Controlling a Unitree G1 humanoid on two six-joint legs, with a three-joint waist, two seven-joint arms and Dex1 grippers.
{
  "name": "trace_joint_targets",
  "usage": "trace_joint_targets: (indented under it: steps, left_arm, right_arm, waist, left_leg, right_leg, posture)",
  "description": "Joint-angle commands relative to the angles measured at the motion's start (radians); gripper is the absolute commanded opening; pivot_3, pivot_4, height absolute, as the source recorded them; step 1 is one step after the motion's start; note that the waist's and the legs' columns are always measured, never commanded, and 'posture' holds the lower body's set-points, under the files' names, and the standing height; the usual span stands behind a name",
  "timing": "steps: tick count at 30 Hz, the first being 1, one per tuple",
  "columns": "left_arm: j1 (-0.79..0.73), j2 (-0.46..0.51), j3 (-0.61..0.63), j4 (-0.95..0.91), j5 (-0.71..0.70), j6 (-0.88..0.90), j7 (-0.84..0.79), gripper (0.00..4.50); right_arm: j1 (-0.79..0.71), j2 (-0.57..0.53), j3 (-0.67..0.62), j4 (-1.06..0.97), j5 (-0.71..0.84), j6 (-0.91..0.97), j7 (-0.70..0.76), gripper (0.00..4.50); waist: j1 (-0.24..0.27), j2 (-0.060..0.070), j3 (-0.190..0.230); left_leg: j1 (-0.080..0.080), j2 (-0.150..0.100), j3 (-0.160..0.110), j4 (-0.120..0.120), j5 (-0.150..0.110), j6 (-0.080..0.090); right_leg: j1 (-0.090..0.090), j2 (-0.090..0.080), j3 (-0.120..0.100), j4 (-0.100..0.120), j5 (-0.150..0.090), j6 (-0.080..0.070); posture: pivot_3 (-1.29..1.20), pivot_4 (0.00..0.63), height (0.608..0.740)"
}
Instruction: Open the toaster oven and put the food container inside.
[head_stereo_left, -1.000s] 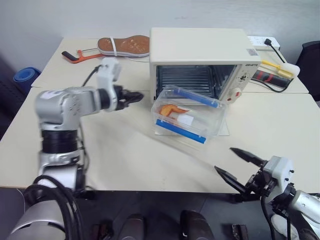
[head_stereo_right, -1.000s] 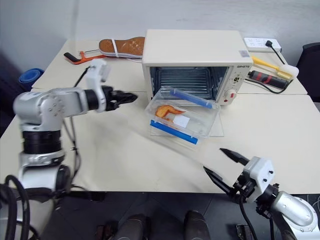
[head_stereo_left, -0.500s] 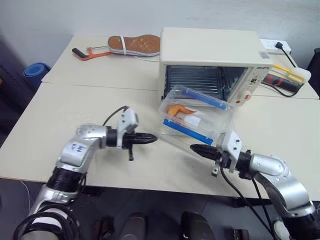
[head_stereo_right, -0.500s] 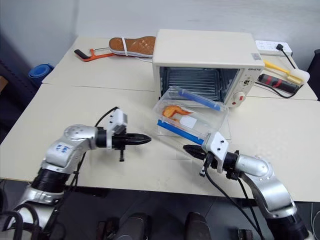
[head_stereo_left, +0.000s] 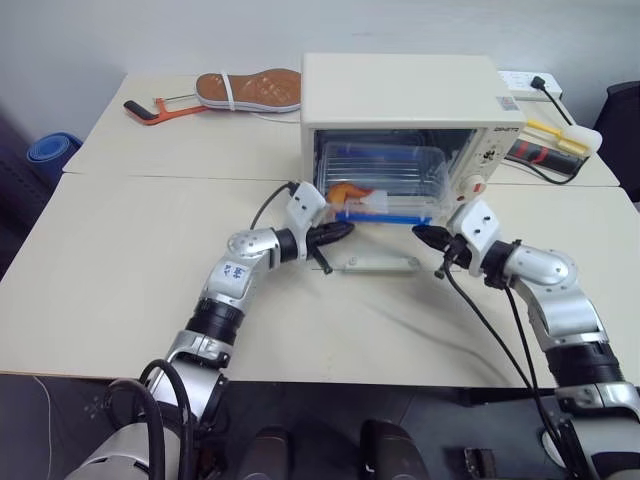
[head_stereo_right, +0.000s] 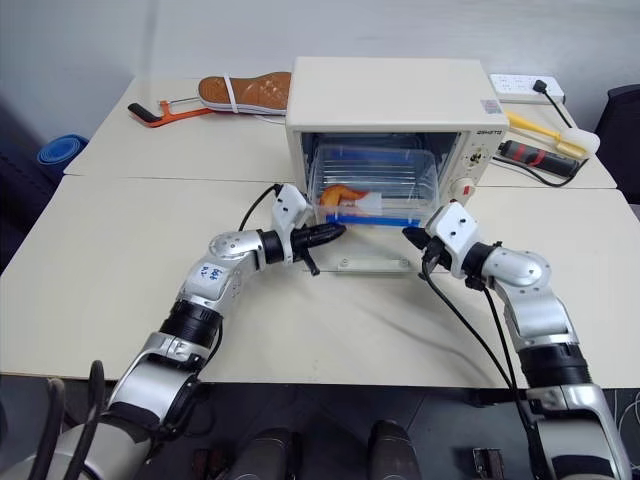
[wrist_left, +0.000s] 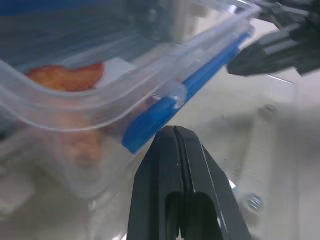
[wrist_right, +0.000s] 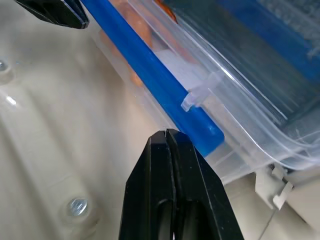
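Note:
The cream toaster oven (head_stereo_left: 400, 100) stands at the back of the table, its glass door (head_stereo_left: 380, 262) folded down flat. The clear food container (head_stereo_left: 385, 185), orange food inside, sits level in the oven mouth with its front blue clip (wrist_left: 165, 111) facing out. My left gripper (head_stereo_left: 345, 230) is shut and empty, its tip at the container's front left corner. At the front right corner my right gripper (head_stereo_left: 420, 233) is also shut and empty. In both wrist views the closed fingers (wrist_right: 167, 165) point right at the blue clip (wrist_right: 150, 70).
A shoe sole (head_stereo_left: 250, 90) and an orange-handled tool (head_stereo_left: 155, 108) lie behind the oven's left. A power strip (head_stereo_left: 525, 82) and red and yellow tools (head_stereo_left: 545, 145) sit at its right. Bare tabletop (head_stereo_left: 130, 250) spreads to the left and front.
The container has gone from tilted on the open door to level in the oven mouth. Both arms came in to its front corners. The right gripper closed, and the left gripper's fingers are together now.

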Motion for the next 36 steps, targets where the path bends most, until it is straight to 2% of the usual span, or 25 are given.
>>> trace_joint_targets:
  steps: [1,6,10,15,18,20,23,26,28,29,32,36]
  left_arm:
    - [-0.074,-0.04,0.057,0.088,0.001,-0.086,0.064,0.0]
    - [-0.149,-0.086,0.092,0.22,0.007,-0.165,0.087,0.0]
    - [-0.205,-0.119,0.144,0.326,-0.015,-0.218,0.12,0.0]
    - [-0.248,-0.111,0.173,0.436,0.021,-0.282,0.193,0.0]
    - [-0.213,-0.083,0.154,0.35,0.017,-0.263,0.109,0.0]
    - [-0.147,-0.047,0.137,0.206,-0.012,-0.198,0.01,0.0]
    - [-0.019,0.037,0.117,-0.034,-0.05,-0.081,-0.096,0.0]
    - [0.14,0.156,0.13,-0.32,-0.153,0.072,-0.213,0.54]
    - [0.21,0.212,0.139,-0.445,-0.212,0.146,-0.261,1.08]
    - [0.274,0.275,0.153,-0.511,-0.233,0.149,-0.321,1.38]
    - [0.451,0.443,0.208,-0.574,-0.245,0.041,-0.491,2.3]
    - [0.544,0.536,0.264,-0.534,-0.282,0.052,-0.56,3.49]
  right_arm:
    - [-0.072,0.034,-0.012,0.088,-0.025,-0.066,-0.026,0.03]
    - [-0.188,0.091,-0.024,0.281,-0.069,-0.149,-0.092,0.03]
    - [-0.267,0.124,-0.053,0.409,-0.093,-0.179,-0.21,0.03]
    - [-0.294,0.148,-0.089,0.458,-0.074,-0.232,-0.252,0.03]
    - [-0.205,0.123,-0.118,0.282,0.044,-0.093,-0.105,0.03]
    - [-0.117,0.078,-0.13,0.118,0.122,0.021,-0.01,0.03]
    - [-0.015,-0.003,-0.167,-0.058,0.193,0.141,0.053,0.03]
    - [0.087,-0.089,-0.222,-0.189,0.252,0.22,0.107,0.0]
    - [0.137,-0.121,-0.247,-0.25,0.286,0.255,0.133,0.0]
    - [0.199,-0.156,-0.257,-0.283,0.301,0.261,0.187,0.0]
    - [0.369,-0.247,-0.252,-0.299,0.269,0.224,0.317,0.0]
    - [0.407,-0.232,-0.219,-0.171,0.206,0.124,0.341,0.0]
  waist:
    - [-0.002,0.0,0.0]
    - [-0.007,0.0,0.0]
    - [-0.011,0.0,0.0]
    - [-0.013,0.0,0.0]
    - [-0.012,0.0,0.0]
    - [-0.011,0.0,0.0]
    - [-0.012,0.001,0.0]
    - [-0.013,0.002,0.0]
    - [-0.012,0.002,0.001]
    - [-0.009,0.002,0.0]
    - [-0.005,0.003,0.0]
    - [0.0,0.003,0.0]
  left_leg:
    - [0.0,0.0,0.0,0.0,0.0,0.0]
    - [-0.001,0.0,-0.001,0.0,0.0,0.0]
    - [-0.001,0.0,-0.001,0.0,0.0,0.0]
    - [-0.001,0.0,-0.001,-0.001,0.0,0.0]
    - [-0.002,0.0,-0.001,-0.001,0.0,0.0]
    - [-0.002,0.0,-0.002,-0.001,0.0,0.0]
    - [-0.003,0.0,-0.002,-0.001,0.0,0.0]
    - [-0.003,0.001,-0.002,0.0,0.0,0.0]
    - [-0.003,0.001,-0.002,0.0,0.0,0.0]
    - [-0.003,0.002,-0.002,0.0,0.0,-0.001]
    - [-0.001,0.002,-0.002,-0.001,0.0,-0.001]
    - [0.001,0.001,0.0,0.001,0.0,0.0]
  right_leg:
    - [0.0,0.0,0.0,0.0,0.0,0.0]
    - [0.0,-0.001,-0.001,0.0,0.0,0.0]
    - [0.0,-0.001,-0.002,-0.001,0.0,0.0]
    - [-0.001,-0.001,-0.002,-0.001,0.0,0.0]
    - [-0.001,-0.001,-0.002,-0.001,0.0,0.0]
    - [-0.001,-0.001,-0.003,-0.001,0.0,0.0]
    - [-0.002,-0.001,-0.003,-0.001,0.0,0.0]
    - [-0.002,0.0,-0.003,0.0,0.0,0.0]
    - [-0.003,0.0,-0.002,0.0,0.0,0.0]
    - [-0.003,0.0,-0.002,0.0,0.0,0.0]
    - [0.0,0.0,-0.002,-0.001,0.0,0.0]
    - [0.003,0.0,-0.001,-0.002,0.001,0.001]
  posture:
    - [0.0,0.15,0.74]
    - [0.0,0.15,0.74]
    - [0.0,0.15,0.74]
    - [0.0,0.15,0.74]
    - [0.0,0.15,0.74]
    - [0.0,0.15,0.74]
    - [0.0,0.15,0.74]
    - [0.0,0.15,0.74]
    - [0.0,0.15,0.74]
    - [0.0,0.15,0.74]
    - [0.0,0.15,0.74]
    - [0.0,0.15,0.74]
